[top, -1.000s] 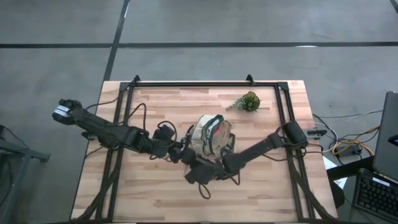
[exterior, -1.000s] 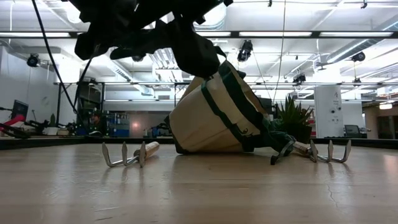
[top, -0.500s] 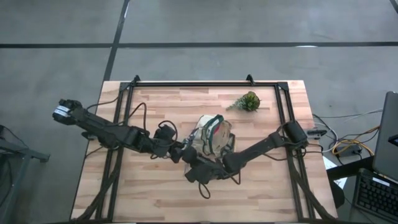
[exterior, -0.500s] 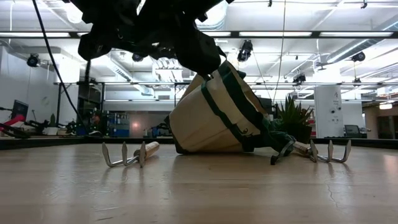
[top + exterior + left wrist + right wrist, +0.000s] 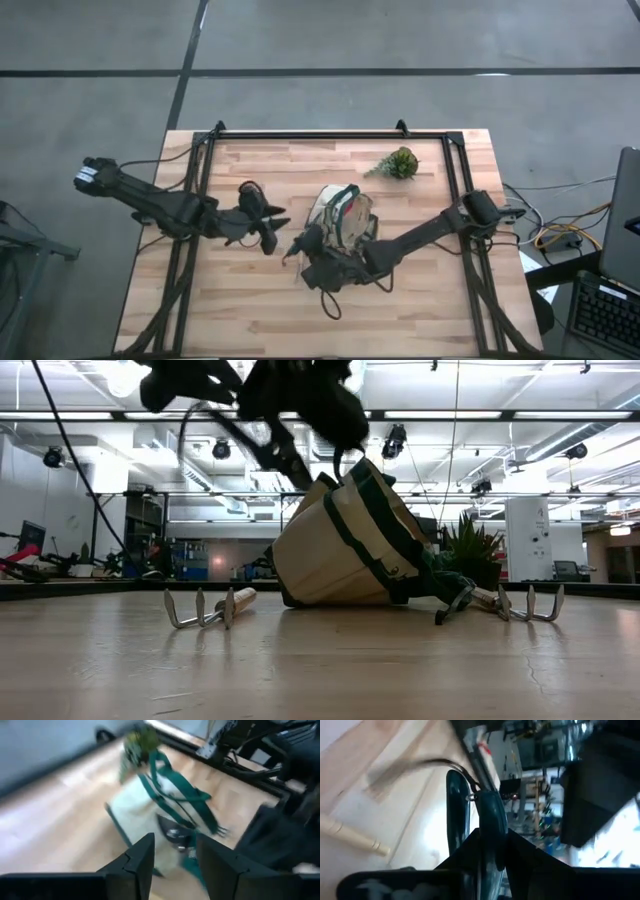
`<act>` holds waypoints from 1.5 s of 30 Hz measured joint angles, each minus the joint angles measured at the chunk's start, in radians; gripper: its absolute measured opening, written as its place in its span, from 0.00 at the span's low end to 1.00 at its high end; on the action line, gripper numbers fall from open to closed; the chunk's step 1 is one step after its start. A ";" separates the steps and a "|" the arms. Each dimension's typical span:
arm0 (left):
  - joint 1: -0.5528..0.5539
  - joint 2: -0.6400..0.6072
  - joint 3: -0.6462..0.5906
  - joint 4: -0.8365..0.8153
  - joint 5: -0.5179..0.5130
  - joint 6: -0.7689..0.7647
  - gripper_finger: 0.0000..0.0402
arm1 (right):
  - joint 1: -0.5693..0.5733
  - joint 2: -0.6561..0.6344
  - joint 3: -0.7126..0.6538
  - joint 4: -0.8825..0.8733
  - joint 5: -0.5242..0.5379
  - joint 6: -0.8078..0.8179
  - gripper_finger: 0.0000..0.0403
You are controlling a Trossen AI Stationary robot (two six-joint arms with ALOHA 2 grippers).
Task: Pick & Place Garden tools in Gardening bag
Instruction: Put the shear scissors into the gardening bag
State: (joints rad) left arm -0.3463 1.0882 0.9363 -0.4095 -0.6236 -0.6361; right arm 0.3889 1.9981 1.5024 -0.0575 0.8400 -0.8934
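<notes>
The tan gardening bag (image 5: 340,218) with green trim lies tipped on the table near its middle, and its lower side rests on the wood (image 5: 340,550). My right gripper (image 5: 303,255) is at the bag's near left side, shut on pruning shears with dark teal handles (image 5: 487,805). The shears are held up in the low view (image 5: 270,445). My left gripper (image 5: 270,230) is open and empty, left of the bag and apart from it; the bag shows ahead of it in the left wrist view (image 5: 145,815). Two wooden-handled rakes (image 5: 205,607) (image 5: 525,603) lie on the table. My right gripper pinches the shears' teal handles (image 5: 489,827) between its two fingers. The fingers lie along the handles, and the blade end with a red piece (image 5: 482,747) points away from the gripper. The shears are clear of the table.
The small green plant (image 5: 397,163) stands at the far right of the table. A dark cord (image 5: 328,303) of my right arm hangs near the front, below the right gripper. A black frame (image 5: 330,135) runs along the table's far edge. There is bare wood at the near left.
My left gripper has drawn back from the bag's rim toward the table's left edge. My right gripper has shifted a little right and far with the shears, which now show raised in the low view. The bag stays tipped in place.
</notes>
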 joint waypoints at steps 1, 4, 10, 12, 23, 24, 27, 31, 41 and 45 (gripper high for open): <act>-0.005 -0.008 0.000 0.001 -0.033 0.038 0.37 | 0.000 -0.019 -0.001 -0.007 -0.004 0.041 0.12; -0.019 -0.016 -0.005 0.025 -0.151 0.130 0.36 | 0.000 -0.100 -0.021 -0.027 -0.041 0.207 0.12; -0.039 0.022 -0.007 0.079 -0.218 0.402 0.36 | -0.017 -0.278 -0.127 0.045 -0.191 0.481 0.12; -0.042 0.040 -0.008 0.078 -0.244 0.448 0.36 | -0.020 -0.330 -0.162 0.076 -0.190 0.525 0.12; -0.049 0.113 -0.010 0.140 -0.250 0.481 0.35 | -0.037 -0.546 -0.476 0.270 -0.481 0.318 0.12; -0.049 0.114 -0.010 0.162 -0.250 0.481 0.35 | -0.042 -0.558 -0.504 0.317 -0.484 0.289 0.12; -0.049 0.113 -0.010 0.222 -0.250 0.481 0.35 | -0.061 -0.593 -0.580 0.398 -0.500 0.213 0.11; -0.048 0.112 -0.010 0.285 -0.223 0.484 0.35 | -0.114 -0.632 -0.634 0.412 -0.633 0.235 0.11; -0.043 0.172 -0.010 0.433 -0.068 0.520 0.35 | -0.240 -0.632 -0.690 0.440 -0.854 0.231 0.11; -0.035 0.225 -0.010 0.486 -0.074 0.537 0.35 | -0.272 -0.622 -0.693 0.457 -0.889 0.226 0.11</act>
State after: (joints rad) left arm -0.3814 1.3134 0.9268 0.0770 -0.6977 -0.0990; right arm 0.1168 1.3763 0.8097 0.3996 -0.0488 -0.6679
